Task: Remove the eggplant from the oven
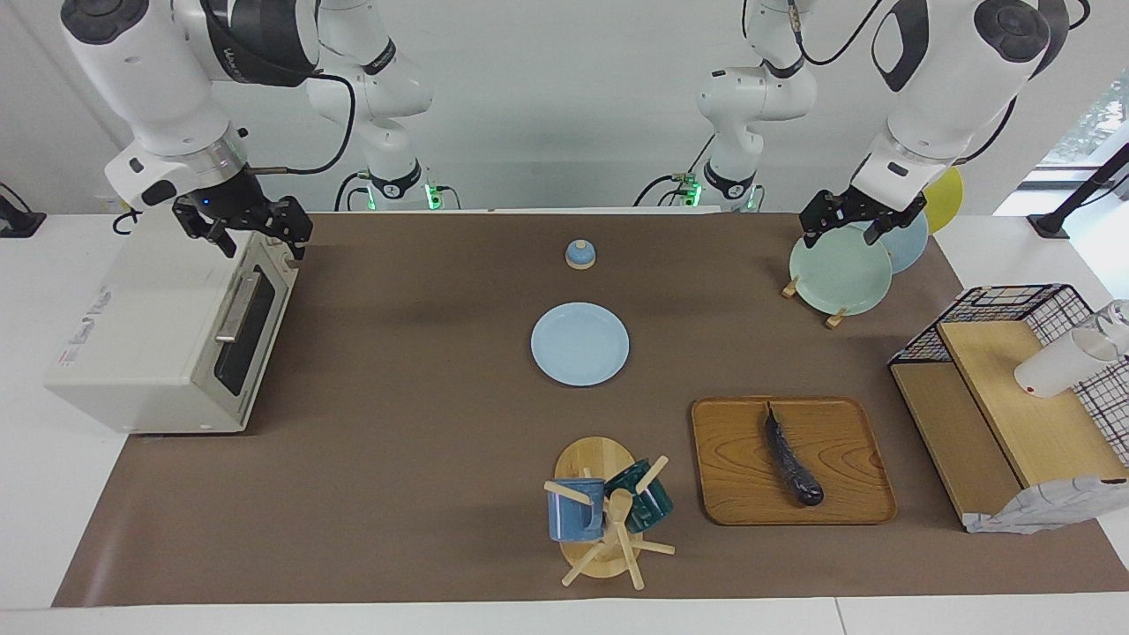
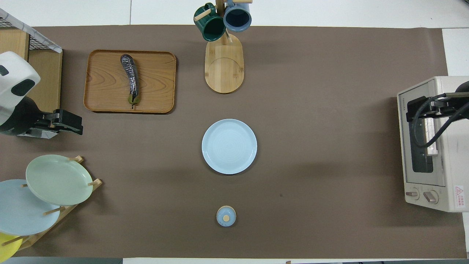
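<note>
glossy white arms point(image 1: 150, 79), black joint caps, black cables, black claws.

We see the slim dark eggplant point(image 1: 791, 459) lying on the rectangular wooden tray point(image 1: 851, 498) toward the left arm's end, beside the wooden mug tree point(image 1: 600, 520). The boxy cream toaster oven point(image 1: 150, 344) sits at the right arm's end. Between them lies the round pale-blue plate point(image 1: 579, 344), with the small domed lid point(image 1: 579, 254) nearer the robots.
</note>
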`<move>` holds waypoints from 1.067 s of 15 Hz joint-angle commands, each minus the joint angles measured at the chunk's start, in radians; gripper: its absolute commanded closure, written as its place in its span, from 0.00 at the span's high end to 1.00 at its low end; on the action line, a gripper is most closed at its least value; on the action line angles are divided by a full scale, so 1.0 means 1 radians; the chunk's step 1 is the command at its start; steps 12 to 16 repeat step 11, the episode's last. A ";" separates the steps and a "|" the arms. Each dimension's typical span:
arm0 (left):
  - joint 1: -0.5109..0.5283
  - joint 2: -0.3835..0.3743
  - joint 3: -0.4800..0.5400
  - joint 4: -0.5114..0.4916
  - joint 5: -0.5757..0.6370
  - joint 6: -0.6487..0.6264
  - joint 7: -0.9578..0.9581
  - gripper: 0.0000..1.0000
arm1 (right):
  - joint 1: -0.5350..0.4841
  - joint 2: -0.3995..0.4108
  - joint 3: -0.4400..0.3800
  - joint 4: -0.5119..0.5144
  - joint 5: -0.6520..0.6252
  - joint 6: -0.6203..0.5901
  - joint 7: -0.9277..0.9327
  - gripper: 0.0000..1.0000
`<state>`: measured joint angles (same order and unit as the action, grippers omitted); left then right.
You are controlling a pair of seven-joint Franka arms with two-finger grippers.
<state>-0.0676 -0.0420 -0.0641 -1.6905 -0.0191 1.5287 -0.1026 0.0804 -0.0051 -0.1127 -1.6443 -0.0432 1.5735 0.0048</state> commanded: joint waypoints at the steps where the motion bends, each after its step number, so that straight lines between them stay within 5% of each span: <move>1: 0.023 -0.025 -0.017 -0.029 0.004 0.016 0.001 1.00 | -0.004 -0.007 0.002 0.003 0.026 -0.007 0.006 1.00; 6: 0.025 -0.015 -0.017 -0.015 -0.022 0.120 0.003 1.00 | -0.004 -0.007 0.002 0.003 0.026 -0.006 0.009 1.00; 16: 0.025 -0.018 -0.017 -0.017 -0.022 0.105 0.003 1.00 | -0.002 -0.007 0.004 0.003 0.026 -0.004 0.011 1.00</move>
